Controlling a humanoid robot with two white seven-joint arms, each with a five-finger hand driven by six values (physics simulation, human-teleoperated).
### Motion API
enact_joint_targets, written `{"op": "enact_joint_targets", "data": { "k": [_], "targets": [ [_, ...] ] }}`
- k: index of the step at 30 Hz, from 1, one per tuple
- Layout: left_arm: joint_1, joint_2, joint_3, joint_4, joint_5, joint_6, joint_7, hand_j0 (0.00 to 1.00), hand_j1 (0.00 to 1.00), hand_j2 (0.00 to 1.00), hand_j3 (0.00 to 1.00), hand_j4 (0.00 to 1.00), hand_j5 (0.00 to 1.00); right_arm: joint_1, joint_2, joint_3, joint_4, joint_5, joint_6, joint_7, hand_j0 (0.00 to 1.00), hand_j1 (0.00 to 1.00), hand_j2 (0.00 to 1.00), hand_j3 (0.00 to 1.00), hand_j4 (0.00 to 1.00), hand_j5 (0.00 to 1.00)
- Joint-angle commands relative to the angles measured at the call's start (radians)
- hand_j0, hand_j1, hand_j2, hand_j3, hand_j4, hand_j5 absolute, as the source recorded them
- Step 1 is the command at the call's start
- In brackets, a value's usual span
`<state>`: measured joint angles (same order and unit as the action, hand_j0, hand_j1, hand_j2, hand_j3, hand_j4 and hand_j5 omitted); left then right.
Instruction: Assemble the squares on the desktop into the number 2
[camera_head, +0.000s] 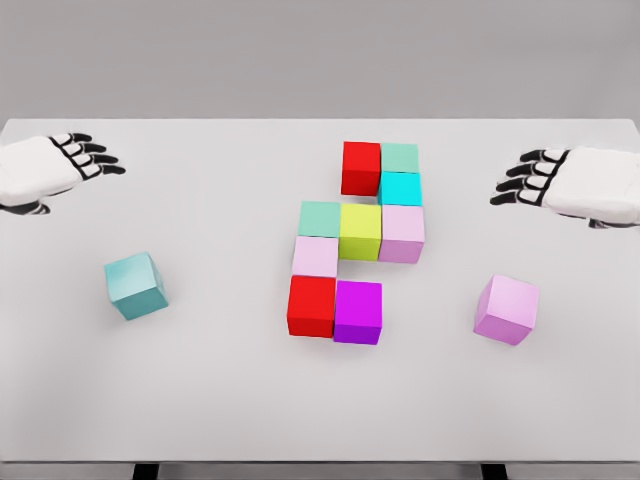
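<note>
Eleven cubes lie on my white desktop (230, 400). Nearest me in the cluster sit a red cube (312, 306) and a magenta cube (358, 312), touching side by side. Off to the right, apart from the group, I see a loose lilac cube (507, 309), turned at an angle. To the left, well apart, a loose teal cube (135, 285) also sits skewed. Behind the red one comes a pale pink cube (315, 256), then a row of mint cube (320, 219), yellow-green cube (360, 231) and pink cube (402, 233). Farther back a cyan cube (400, 188) joins the top pair, a second red cube (361, 167) and a pale green cube (400, 157). My left hand (45, 170) and right hand (575, 185) hover at the far edges, fingers loosely spread, holding nothing.
</note>
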<state>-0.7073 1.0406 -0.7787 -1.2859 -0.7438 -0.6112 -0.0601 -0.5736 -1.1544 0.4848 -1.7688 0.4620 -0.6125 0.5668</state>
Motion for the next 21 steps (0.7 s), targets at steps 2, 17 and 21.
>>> {"op": "enact_joint_targets", "data": {
  "k": [2,17,21],
  "targets": [
    [0.002,0.009,-0.027,0.013,0.035,0.000,0.002,1.00,1.00,1.00,1.00,1.00,1.00,-0.055,-0.051,0.273,0.000,-0.006,0.002,-0.002,1.00,1.00,1.00,1.00,1.00,1.00],
    [-0.110,-0.044,-0.269,0.140,0.155,0.000,-0.001,1.00,1.00,1.00,1.00,1.00,1.00,-0.144,-0.062,0.417,0.000,-0.042,0.002,-0.001,0.99,0.99,0.99,0.99,0.99,0.99],
    [-0.116,-0.028,-0.317,0.119,0.149,0.000,-0.003,1.00,1.00,1.00,1.00,1.00,1.00,-0.143,-0.051,0.425,0.000,-0.080,0.002,-0.019,0.99,0.99,0.99,0.99,0.99,0.99]
  ]
}}
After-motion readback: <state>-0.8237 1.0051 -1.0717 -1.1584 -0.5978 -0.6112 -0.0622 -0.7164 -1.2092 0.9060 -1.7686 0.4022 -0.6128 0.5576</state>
